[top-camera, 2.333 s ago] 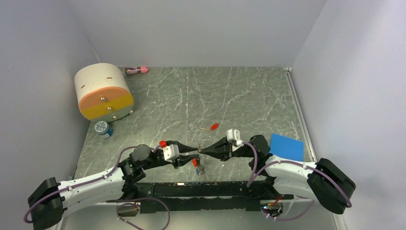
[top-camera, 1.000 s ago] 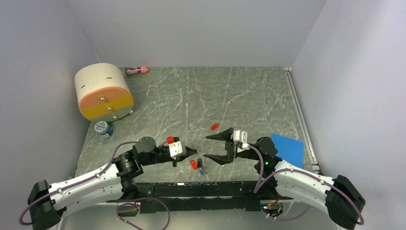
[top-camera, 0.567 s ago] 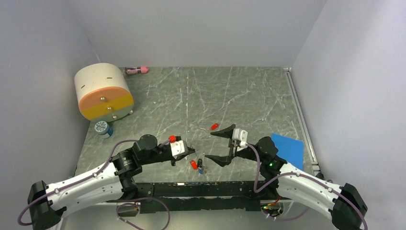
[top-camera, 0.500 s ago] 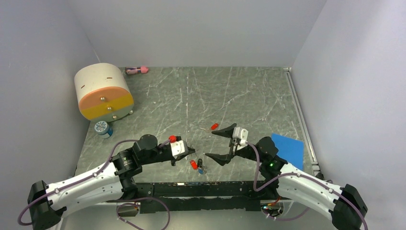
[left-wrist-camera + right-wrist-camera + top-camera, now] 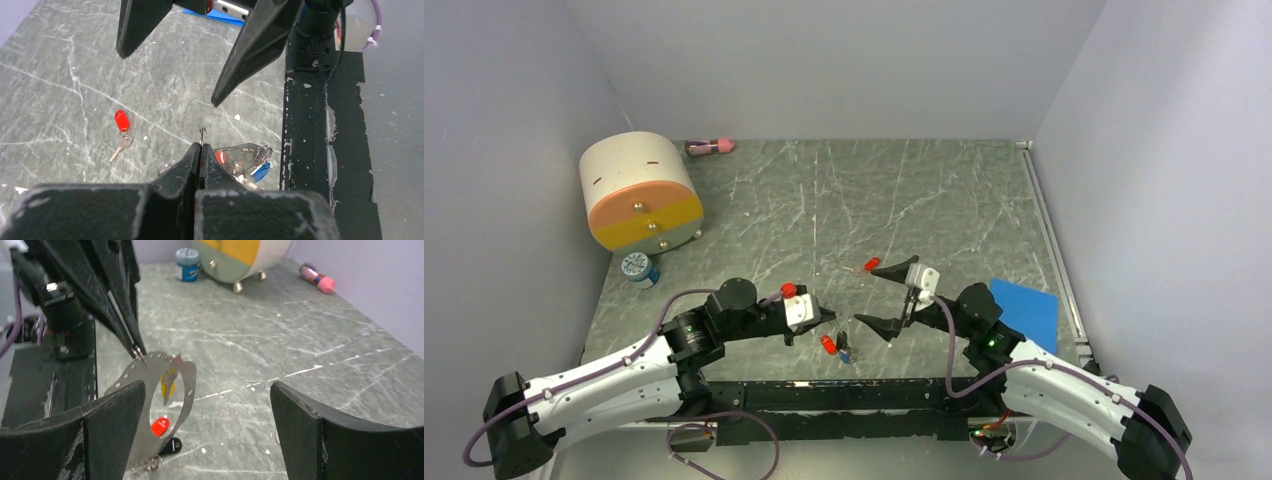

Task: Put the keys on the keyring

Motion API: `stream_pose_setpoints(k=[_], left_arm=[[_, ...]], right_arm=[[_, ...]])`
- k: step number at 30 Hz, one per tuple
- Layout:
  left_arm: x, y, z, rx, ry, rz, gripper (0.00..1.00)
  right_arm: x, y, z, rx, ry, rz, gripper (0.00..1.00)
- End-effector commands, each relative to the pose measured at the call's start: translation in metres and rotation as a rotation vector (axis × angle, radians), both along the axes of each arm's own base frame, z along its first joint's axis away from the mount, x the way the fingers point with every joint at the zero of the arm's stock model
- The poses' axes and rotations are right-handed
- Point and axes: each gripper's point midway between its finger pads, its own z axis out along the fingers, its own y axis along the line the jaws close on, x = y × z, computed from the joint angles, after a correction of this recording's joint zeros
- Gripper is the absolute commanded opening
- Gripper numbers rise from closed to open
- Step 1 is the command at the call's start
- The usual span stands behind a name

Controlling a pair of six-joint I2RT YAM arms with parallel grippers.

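Left fingers [image 5: 192, 160] pressed together on the top edge of the keyring [image 5: 189, 385], its perforated silver plate hanging low over the grey marbled surface [image 5: 904, 190] near the front edge, hanging red key [image 5: 160, 427] dangling from it, right fingers [image 5: 257, 50] spread wide just beside it, gripping nothing, loose red key [image 5: 871, 265] lying on the surface near them

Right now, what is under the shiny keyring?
Under the keyring, pinched by the left gripper, I see a red key head and a dark tag. A finger of the right gripper hides its lower left part.
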Motion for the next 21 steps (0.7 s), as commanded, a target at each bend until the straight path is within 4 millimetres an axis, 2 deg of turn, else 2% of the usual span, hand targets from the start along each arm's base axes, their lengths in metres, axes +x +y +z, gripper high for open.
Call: stream_pose_setpoints(k=[1,3,4,12,18,21], left_arm=[[-0.01,-0.007,0.016,-0.034,-0.039,-0.082,0.03],[-0.012,-0.008,0.016,-0.04,-0.046,-0.097,0.03],[-0.012,-0.008,0.017,-0.042,-0.048,-0.102,0.03],[-0.014,-0.007,0.018,-0.044,-0.049,-0.108,0.03],[-0.014,-0.007,0.017,-0.047,-0.046,-0.106,0.02],[-0.014,-0.008,0.018,-0.049,-0.043,-0.111,0.03]], right_arm=[[-0.013,0.016,0.005,-0.086,-0.155,0.159,0.99],[-0.023,0.024,0.002,-0.103,-0.185,0.251,0.98],[-0.03,0.028,0.002,-0.103,-0.206,0.301,0.93],[-0.042,0.045,0.01,-0.079,-0.238,0.442,0.51],[-0.044,0.049,0.015,-0.067,-0.226,0.468,0.39],[-0.045,0.05,0.018,-0.058,-0.223,0.474,0.26]])
